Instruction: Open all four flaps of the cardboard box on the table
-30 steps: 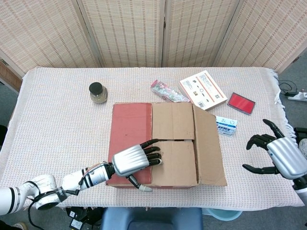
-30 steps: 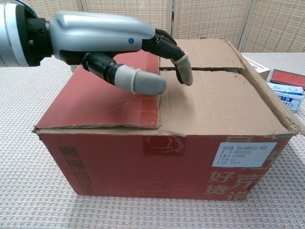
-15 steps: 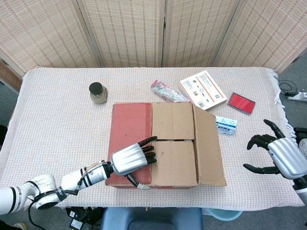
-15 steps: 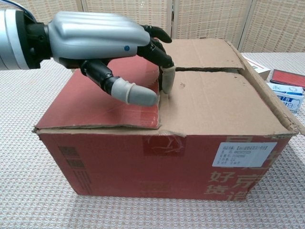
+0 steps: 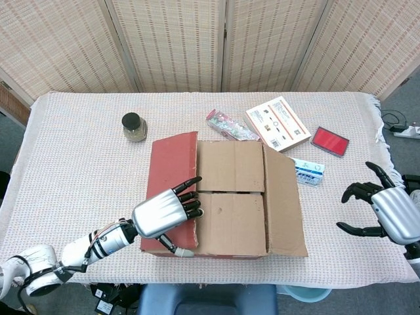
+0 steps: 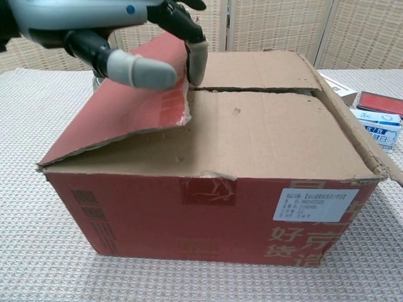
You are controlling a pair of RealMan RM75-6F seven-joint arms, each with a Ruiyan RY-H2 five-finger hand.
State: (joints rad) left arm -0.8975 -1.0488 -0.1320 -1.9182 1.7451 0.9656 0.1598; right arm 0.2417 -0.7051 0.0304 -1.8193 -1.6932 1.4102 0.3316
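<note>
The cardboard box (image 5: 233, 220) stands at the table's front middle, red-sided (image 6: 214, 214) in the chest view. Its red left flap (image 5: 172, 164) is tilted up along its free edge (image 6: 126, 107). My left hand (image 5: 161, 215) grips that edge, fingers hooked over it and thumb on the red outer face (image 6: 107, 25). The two brown inner flaps (image 5: 231, 165) lie flat and shut. The right flap (image 5: 283, 197) lies open to the right of them, a little raised at its outer edge. My right hand (image 5: 387, 213) hovers open off the table's right edge, apart from the box.
Behind the box are a dark-lidded jar (image 5: 134, 126), a snack packet (image 5: 226, 125) and a white printed box (image 5: 277, 123). A red case (image 5: 329, 141) and a small blue-white carton (image 5: 310, 172) lie right of the box. Folding screens stand behind the table.
My left hand slid left from the inner flaps to the red flap's edge and lifted it; the flap now tilts up instead of lying flat. The right hand barely moved.
</note>
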